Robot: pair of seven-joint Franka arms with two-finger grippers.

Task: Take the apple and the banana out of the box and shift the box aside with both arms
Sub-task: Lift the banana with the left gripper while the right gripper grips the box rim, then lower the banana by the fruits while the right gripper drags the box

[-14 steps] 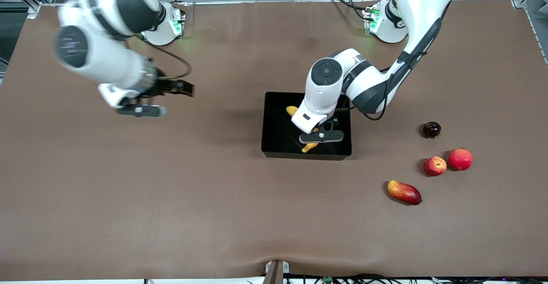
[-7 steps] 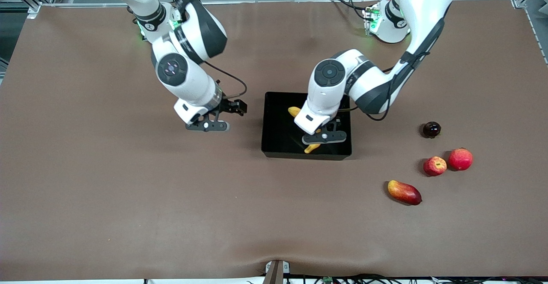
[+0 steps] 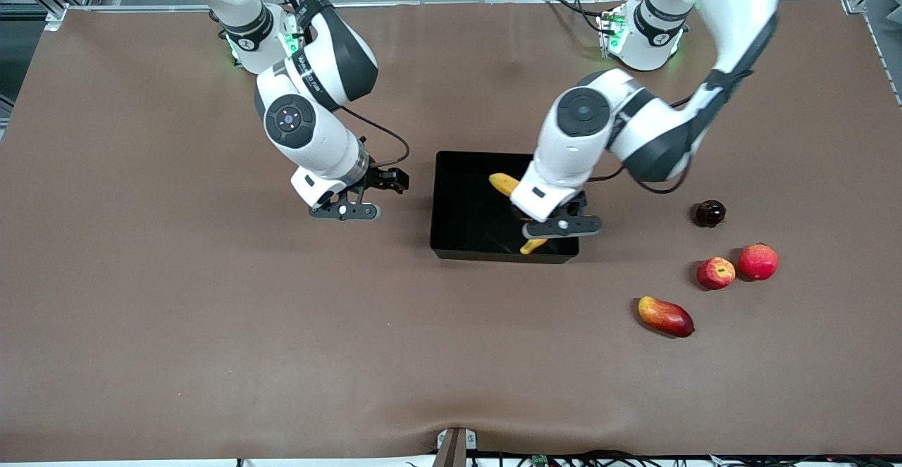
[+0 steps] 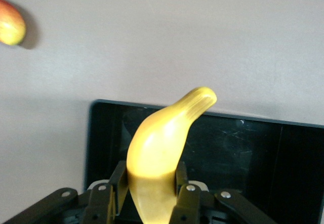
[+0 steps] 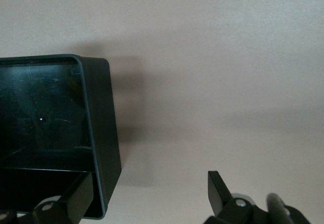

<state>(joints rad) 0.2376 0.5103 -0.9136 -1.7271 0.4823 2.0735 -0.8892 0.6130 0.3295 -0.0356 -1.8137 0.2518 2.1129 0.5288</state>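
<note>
Brown table (image 3: 211, 354): apple (image 3: 715, 273) already out, left gripper (image 3: 557, 231) clamps banana (image 4: 162, 153) over box (image 3: 451, 241) — right gripper (image 3: 356, 206), jaws wide, waits beside it — box unmoved.

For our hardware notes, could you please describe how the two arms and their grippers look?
Both arms are glossy white with black joint segments and round dark grey caps on the joints. A thin black cable loops along each forearm. The bases glow green. The left gripper and right gripper are black, with flat two-finger jaws on a dark bar marked by a small white dot.
</note>
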